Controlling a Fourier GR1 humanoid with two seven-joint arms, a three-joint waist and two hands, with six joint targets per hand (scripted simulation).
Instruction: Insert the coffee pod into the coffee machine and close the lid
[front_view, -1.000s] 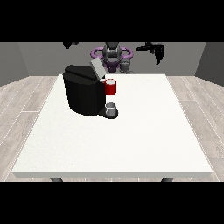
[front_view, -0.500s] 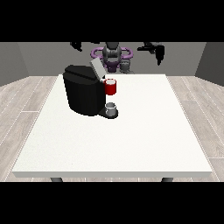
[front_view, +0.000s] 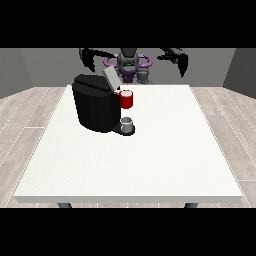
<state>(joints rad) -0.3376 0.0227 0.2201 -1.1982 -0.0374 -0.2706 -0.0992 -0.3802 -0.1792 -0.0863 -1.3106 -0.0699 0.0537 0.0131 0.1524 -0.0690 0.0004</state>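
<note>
The black coffee machine (front_view: 95, 102) stands on the left half of the white table (front_view: 150, 160), with its grey lid (front_view: 110, 78) tilted up. A red pod holder (front_view: 127, 99) juts from the machine's front, above a small grey cup (front_view: 127, 123) on the drip tray. A small grey cylinder, part of the robot's lower body, shows beyond the table's far edge. The hand at the view's left (front_view: 89, 59) hangs in the air above and behind the machine. The hand at the view's right (front_view: 182, 63) hovers over the far right edge. Both hold nothing, fingers pointing down.
The robot's torso (front_view: 128, 62) stands behind the far edge, between the two raised arms. Bare white tabletop stretches in front of the machine and to its right, as far as the near edge.
Both hands have sunk a little. The hand at the view's left has also shifted slightly rightwards, towards the machine. Machine and cup have not moved.
</note>
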